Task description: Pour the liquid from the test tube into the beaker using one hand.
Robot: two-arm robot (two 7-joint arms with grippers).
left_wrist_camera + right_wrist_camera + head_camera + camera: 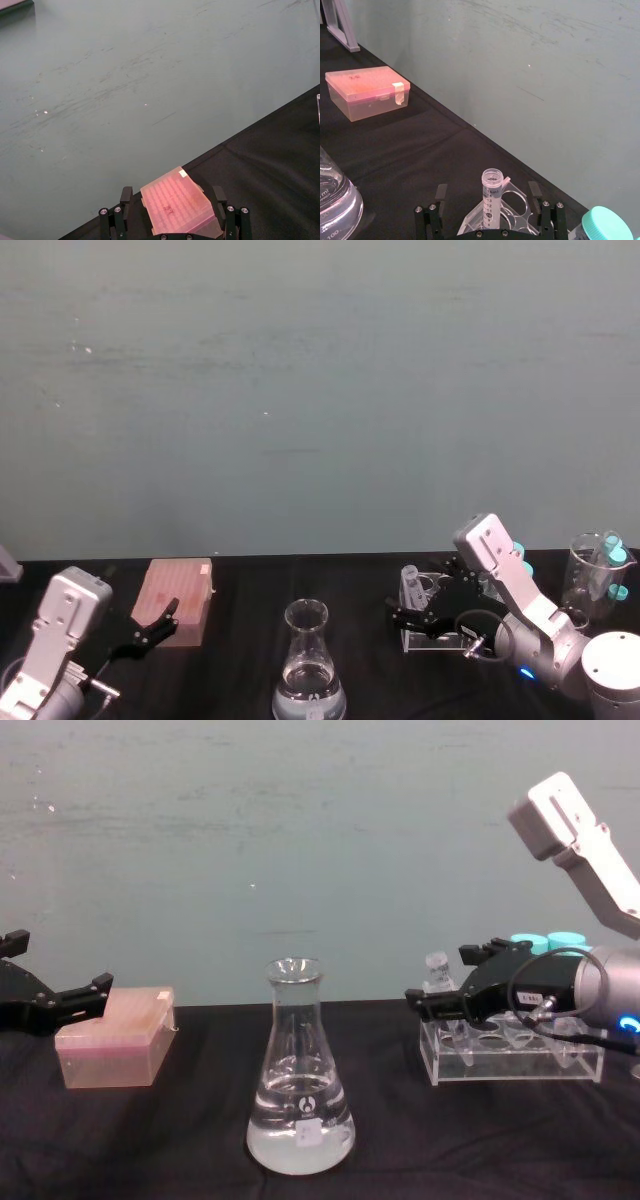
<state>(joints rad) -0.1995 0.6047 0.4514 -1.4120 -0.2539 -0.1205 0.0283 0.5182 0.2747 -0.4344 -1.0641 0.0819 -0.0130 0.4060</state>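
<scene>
Since the test tube (491,199) stands upright in the clear rack (510,1058), at its end nearest the beaker, task looks barely begun: no grasp, no lift, no pour yet. Beaker (300,1060) sits mid-table, well apart from the rack toward the robot's left, and holds some clear liquid (300,1132) in its wide base. Level inside the tube: cannot tell. Left to do, as I judge it: close on the tube, lift it out of the rack, carry it over to the beaker's narrow neck, tip it. Right gripper (487,189) is at the rack with its fingers spread wide, one either side of the tube near its top, clear gap on both sides, nothing held and no contact with the tube that I can see. Left gripper (172,612) is parked at the table's left, fingers apart, empty, just beside the pink box (185,585).
</scene>
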